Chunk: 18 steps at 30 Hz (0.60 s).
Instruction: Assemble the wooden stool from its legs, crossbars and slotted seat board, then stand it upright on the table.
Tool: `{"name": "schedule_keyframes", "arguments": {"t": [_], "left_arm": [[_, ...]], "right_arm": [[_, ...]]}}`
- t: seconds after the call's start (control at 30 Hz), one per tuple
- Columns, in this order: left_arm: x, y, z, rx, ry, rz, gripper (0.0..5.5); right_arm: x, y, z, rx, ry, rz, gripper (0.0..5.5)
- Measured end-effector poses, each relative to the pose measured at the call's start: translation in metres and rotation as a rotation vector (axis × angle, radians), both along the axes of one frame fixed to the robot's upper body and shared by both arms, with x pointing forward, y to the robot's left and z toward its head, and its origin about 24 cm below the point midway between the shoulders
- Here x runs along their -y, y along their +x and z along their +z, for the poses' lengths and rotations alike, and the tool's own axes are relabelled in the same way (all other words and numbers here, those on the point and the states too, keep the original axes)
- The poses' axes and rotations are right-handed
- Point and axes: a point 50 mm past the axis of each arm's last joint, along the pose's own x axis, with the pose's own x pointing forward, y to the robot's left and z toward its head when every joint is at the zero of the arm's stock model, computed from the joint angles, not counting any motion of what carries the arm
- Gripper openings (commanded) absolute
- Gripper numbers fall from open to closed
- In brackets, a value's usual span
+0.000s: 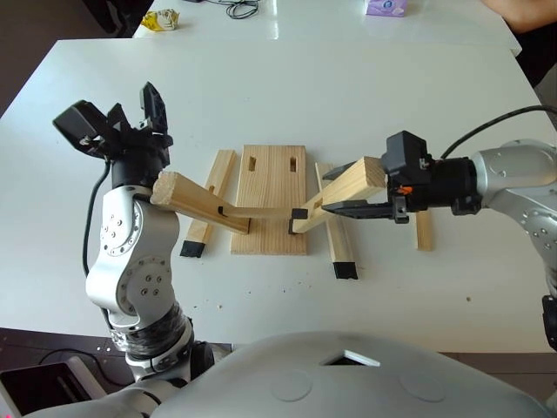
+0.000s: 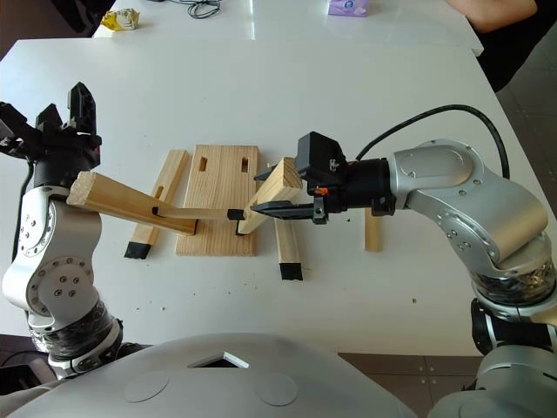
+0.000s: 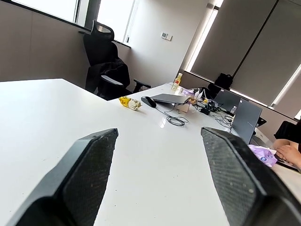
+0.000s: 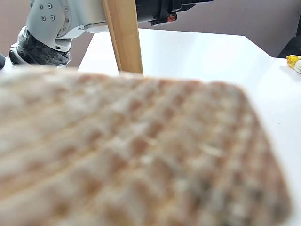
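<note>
Seat board (image 1: 270, 187) lies flat on the white table (image 1: 348, 96), slots facing up, with a half-built frame over its near edge. Right gripper (image 1: 333, 192) is clamped on one leg (image 1: 357, 178), which is tilted, its low end at the board's near right corner. A thin crossbar (image 1: 261, 212) runs from there along the board's near edge to a second leg (image 1: 196, 205). That one slants off past the board's left side, its upper end against the left arm's wrist. Left gripper (image 1: 130, 113) points away, out beyond the board's left side, fingers spread and holding nothing. One spare leg (image 1: 219, 174) lies flat just left of the board and another spare leg (image 1: 342, 248) just right of it. A short bar (image 1: 424, 231) lies farther right.
</note>
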Motion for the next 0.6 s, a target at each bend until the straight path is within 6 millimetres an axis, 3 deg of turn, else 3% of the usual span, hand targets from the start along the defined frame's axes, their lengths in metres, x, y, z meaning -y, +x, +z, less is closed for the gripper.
{"name": "schedule_keyframes", "arguments": {"t": [0.23,0.47,0.6], "left_arm": [[-0.009,-0.009,-0.012,-0.020,-0.023,0.090,3.28],[-0.040,-0.020,-0.018,-0.003,-0.108,0.250,3.28],[-0.034,-0.022,-0.024,-0.018,-0.143,0.237,3.28]], "right_arm": [[-0.008,0.000,0.002,0.009,-0.037,0.026,2.04],[-0.017,-0.007,0.000,0.071,-0.063,0.019,2.04],[-0.022,-0.008,-0.002,0.075,-0.058,-0.004,2.04]]}}
